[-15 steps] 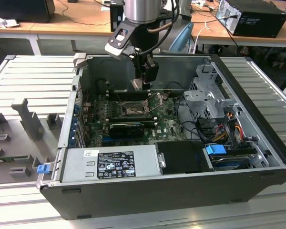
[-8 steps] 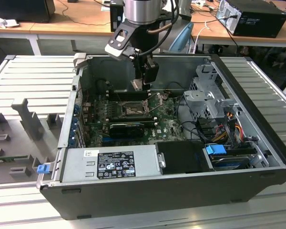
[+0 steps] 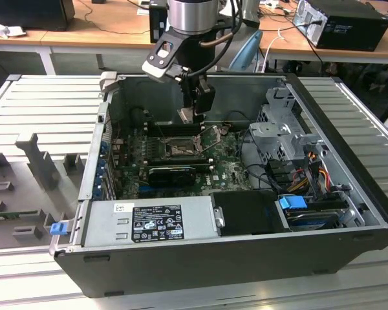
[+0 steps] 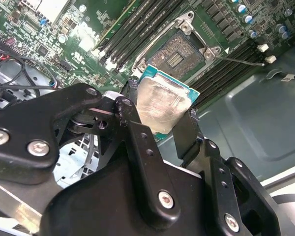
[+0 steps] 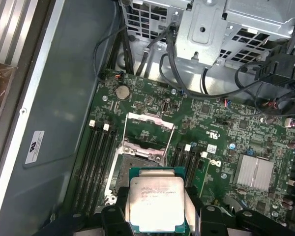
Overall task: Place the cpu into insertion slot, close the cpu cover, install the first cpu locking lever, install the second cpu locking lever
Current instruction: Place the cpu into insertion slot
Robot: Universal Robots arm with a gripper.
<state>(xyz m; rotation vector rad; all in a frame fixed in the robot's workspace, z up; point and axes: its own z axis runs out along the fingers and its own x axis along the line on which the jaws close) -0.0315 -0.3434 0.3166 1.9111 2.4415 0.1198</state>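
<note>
Fingers (image 4: 137,137) of our gripper (image 4: 162,107) pinch the cpu (image 5: 157,202) by two opposite edges, holding it flat and, we judge, not yet square above the bare insertion slot (image 4: 179,51), whose cpu cover (image 5: 150,118) stands tipped up, clear of the chip's path.

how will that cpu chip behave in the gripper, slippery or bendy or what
The cpu is probably stiff: it looks flat and unbowed though the gripper pinches only its edges. Its smooth, shiny metal face suggests it could slip if the grip loosened. Thin and small, it is likely light, and dropping it onto the insertion slot might damage it.
</note>
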